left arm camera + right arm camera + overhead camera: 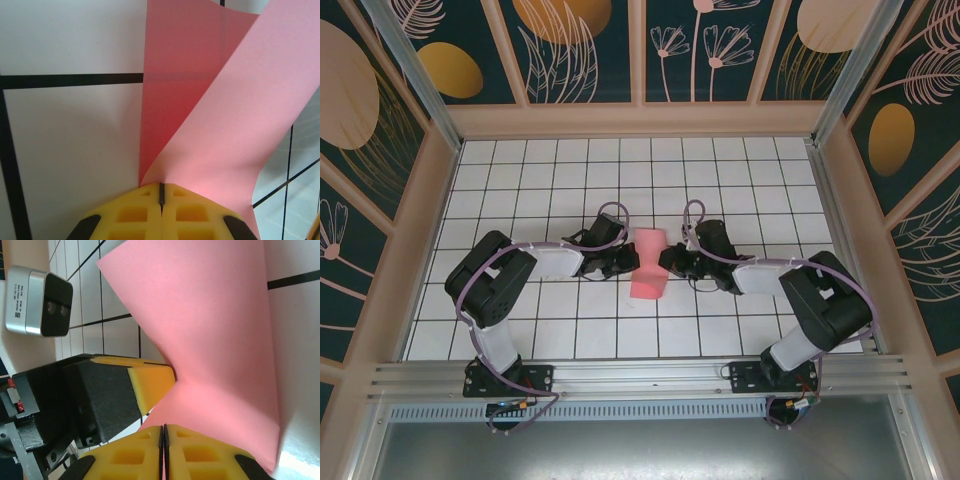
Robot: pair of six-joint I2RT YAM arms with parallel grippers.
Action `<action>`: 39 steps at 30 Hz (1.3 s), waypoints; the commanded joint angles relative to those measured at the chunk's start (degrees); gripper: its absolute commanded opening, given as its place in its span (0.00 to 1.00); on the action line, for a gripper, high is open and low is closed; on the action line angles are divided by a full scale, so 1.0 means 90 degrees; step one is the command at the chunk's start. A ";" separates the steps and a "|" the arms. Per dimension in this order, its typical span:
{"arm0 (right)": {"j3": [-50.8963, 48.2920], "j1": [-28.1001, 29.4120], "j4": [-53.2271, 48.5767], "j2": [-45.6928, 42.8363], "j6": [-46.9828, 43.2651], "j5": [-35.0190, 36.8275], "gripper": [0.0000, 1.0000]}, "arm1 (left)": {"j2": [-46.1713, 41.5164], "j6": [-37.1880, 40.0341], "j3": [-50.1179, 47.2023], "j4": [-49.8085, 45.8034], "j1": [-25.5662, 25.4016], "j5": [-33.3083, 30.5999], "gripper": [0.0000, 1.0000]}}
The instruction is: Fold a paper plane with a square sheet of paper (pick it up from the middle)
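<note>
Square sheet of paper (648, 266) was found pinched between left gripper (161, 192) and right gripper (163, 432), only the left clamped on its mid-edge. No sharp crease was seen; all folds were judged outstanding.

The left hand (626, 266) and right hand (668, 264) meet mid-bench, with the pink sheet of paper (648, 282) bridging them and blocking passage between. Free tiled bench (620, 170) lies beyond and to either side, bounded by wooden walls (428, 200).
</note>
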 commanded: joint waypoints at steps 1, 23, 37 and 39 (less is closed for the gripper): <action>-0.0326 -0.0007 0.0298 0.0001 0.0180 -0.0216 0.13 | 0.0213 0.0131 -0.0235 -0.0459 -0.0044 -0.0218 0.00; -0.0334 0.0354 -0.0149 -0.0118 0.0080 0.0043 0.13 | 0.0234 0.0161 -0.0189 -0.0537 -0.0045 -0.0236 0.00; -0.0944 0.0564 0.0074 0.0302 0.0238 0.0210 0.13 | 0.0234 0.0164 -0.0170 -0.0537 -0.0045 -0.0228 0.00; -0.0972 0.0564 0.0007 0.0255 0.0238 0.0256 0.13 | 0.0223 0.0168 -0.0171 -0.0547 -0.0048 -0.0237 0.00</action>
